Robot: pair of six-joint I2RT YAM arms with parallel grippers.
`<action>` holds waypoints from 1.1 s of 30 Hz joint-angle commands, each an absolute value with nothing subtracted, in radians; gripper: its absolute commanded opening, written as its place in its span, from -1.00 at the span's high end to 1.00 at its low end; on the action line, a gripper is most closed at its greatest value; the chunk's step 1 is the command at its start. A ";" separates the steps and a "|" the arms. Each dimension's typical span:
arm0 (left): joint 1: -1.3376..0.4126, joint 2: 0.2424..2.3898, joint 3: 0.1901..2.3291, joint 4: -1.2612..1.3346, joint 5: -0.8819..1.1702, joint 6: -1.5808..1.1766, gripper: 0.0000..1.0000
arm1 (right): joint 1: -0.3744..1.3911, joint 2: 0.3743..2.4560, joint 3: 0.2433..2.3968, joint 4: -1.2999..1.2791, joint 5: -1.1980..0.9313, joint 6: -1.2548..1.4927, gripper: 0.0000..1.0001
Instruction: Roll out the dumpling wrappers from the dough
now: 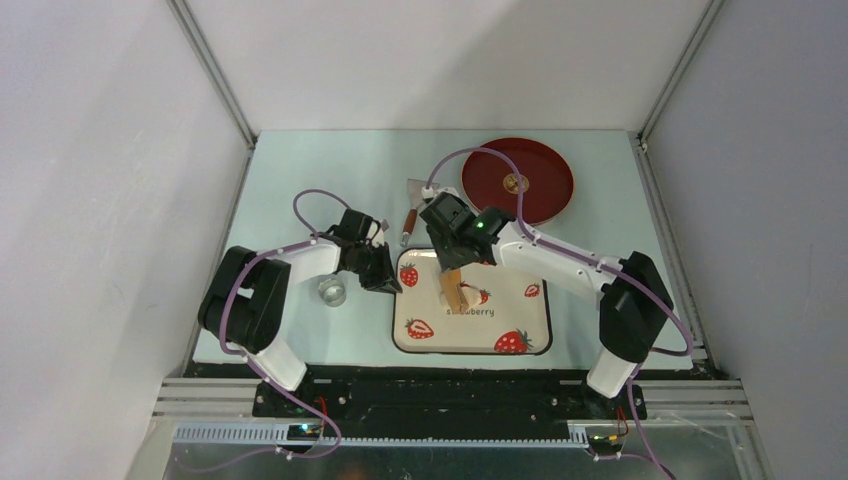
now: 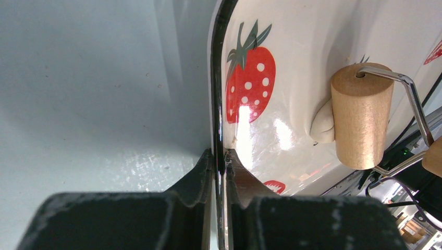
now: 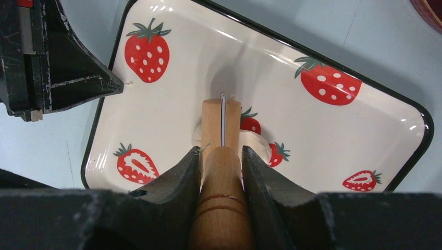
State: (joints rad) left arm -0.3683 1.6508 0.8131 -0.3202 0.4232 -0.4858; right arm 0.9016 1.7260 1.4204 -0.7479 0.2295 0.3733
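the dough [image 3: 258,143] lies near the middle of the tray [image 3: 172,104], a small pale patch mostly hidden under the roller [image 3: 221,121]. in the left wrist view it shows as a soft lump bulging out at the roller's left side. the right gripper [image 3: 220,156] is clamped on the roller's wooden handle [image 3: 221,208], a jaw tight on either side, with the roller down on the dough. the left gripper [image 2: 219,156], at the bottom middle of its own view, is pinched onto the tray's rim, one finger inside and one outside. this looks meant to keep the tray from sliding.

the dough looks soft, light and probably a little tacky. it should spread under pressure, but it could stick to the roller and lift with it, or tear if thinned unevenly. it is not a thing to pinch. better to work it through the roller, pressing from its middle outward. the glossy tray looks slippery, so the rim hold matters.

in the top view a red plate [image 1: 550,180] sits upper right of centre, apart from the tray. a scraper [image 1: 408,222] lies just above the tray's upper left corner, and a cutter ring [image 1: 332,290] sits left of the tray, beside the left gripper.
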 commanded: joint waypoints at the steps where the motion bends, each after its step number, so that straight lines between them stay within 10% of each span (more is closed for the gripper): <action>1: -0.388 1.707 0.781 -0.379 0.306 -0.417 1.00 | 0.945 1.817 1.318 -0.924 0.159 0.446 1.00; 33: -0.387 1.711 0.783 -0.379 0.308 -0.417 1.00 | 0.986 1.657 1.301 -0.834 0.121 0.617 1.00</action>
